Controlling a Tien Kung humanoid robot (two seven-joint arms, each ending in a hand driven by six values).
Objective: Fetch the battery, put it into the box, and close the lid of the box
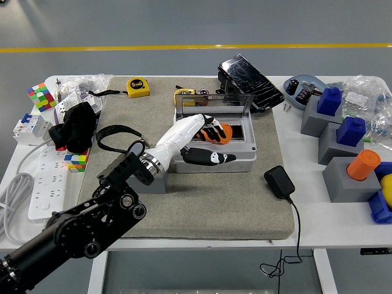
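Observation:
The grey box [214, 164] stands in the middle of the grey mat, its clear lid [214, 101] upright at the back. An orange battery [225, 133] lies inside the box, partly hidden by my fingers. My left hand [213, 144], white with black fingers, reaches over the open box from the left. Its fingers [210, 131] are spread and lie against the battery's left side, and the thumb rests along the box's front rim. I cannot see a closed grasp. My right arm is out of view.
A grey block [157, 182] sits left of the box, mostly under my forearm. A black charger [278, 182] with its cable lies to the right. A yellow tape measure [138, 87], a black device [249, 75], grey blocks with blue and orange parts [352, 168] and a power strip [46, 184] surround the mat.

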